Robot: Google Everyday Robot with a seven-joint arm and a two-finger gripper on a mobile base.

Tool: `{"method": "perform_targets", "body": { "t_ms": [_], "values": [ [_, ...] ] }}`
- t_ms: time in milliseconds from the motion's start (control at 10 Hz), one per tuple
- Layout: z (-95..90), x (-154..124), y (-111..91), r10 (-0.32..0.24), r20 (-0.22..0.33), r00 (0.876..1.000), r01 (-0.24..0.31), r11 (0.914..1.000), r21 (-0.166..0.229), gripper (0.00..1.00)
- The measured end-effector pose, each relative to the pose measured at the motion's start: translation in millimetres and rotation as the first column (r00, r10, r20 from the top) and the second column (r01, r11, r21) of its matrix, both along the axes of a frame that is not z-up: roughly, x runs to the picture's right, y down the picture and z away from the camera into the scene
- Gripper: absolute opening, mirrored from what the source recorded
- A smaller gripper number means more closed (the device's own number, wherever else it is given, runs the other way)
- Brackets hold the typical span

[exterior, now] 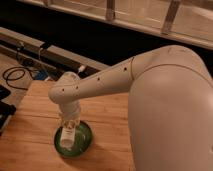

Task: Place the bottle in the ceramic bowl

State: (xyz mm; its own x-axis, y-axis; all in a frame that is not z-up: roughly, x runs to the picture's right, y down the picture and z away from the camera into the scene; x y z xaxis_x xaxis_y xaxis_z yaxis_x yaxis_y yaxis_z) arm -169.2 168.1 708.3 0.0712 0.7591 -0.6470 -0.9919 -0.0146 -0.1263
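The green ceramic bowl (74, 141) sits on the wooden table (30, 145) near its front left. The slim white bottle (68, 135) stands tilted inside the bowl, its lower end on the bowl's floor. My gripper (68, 121) hangs straight down from the white arm (100, 80) right over the bowl, at the bottle's upper end. The arm's wrist hides the gripper's grasp on the bottle.
The large white arm body (170, 115) fills the right half of the view and hides the table's right side. A black cable (15, 75) lies on the floor at the left, beside a dark rail (45, 52) behind the table.
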Motion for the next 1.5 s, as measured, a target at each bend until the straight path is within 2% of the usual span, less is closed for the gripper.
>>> {"method": "perform_targets", "body": {
  "t_ms": [100, 300, 800, 900, 1000, 1500],
  "values": [
    [0.0, -0.1, 0.1, 0.000, 0.000, 1.000, 0.000, 1.0000, 0.000, 0.04],
    [-0.1, -0.5, 0.1, -0.001, 0.001, 1.000, 0.001, 1.0000, 0.000, 0.21],
    [0.1, 0.3, -0.1, 0.001, 0.000, 1.000, -0.001, 1.0000, 0.000, 0.74],
    [0.0, 0.2, -0.1, 0.001, 0.000, 1.000, -0.001, 1.0000, 0.000, 0.79],
    [0.0, 0.1, -0.1, 0.000, 0.000, 1.000, 0.000, 1.0000, 0.000, 0.80],
    [0.0, 0.0, -0.1, 0.000, 0.000, 1.000, 0.000, 1.0000, 0.000, 0.80]
  ]
}}
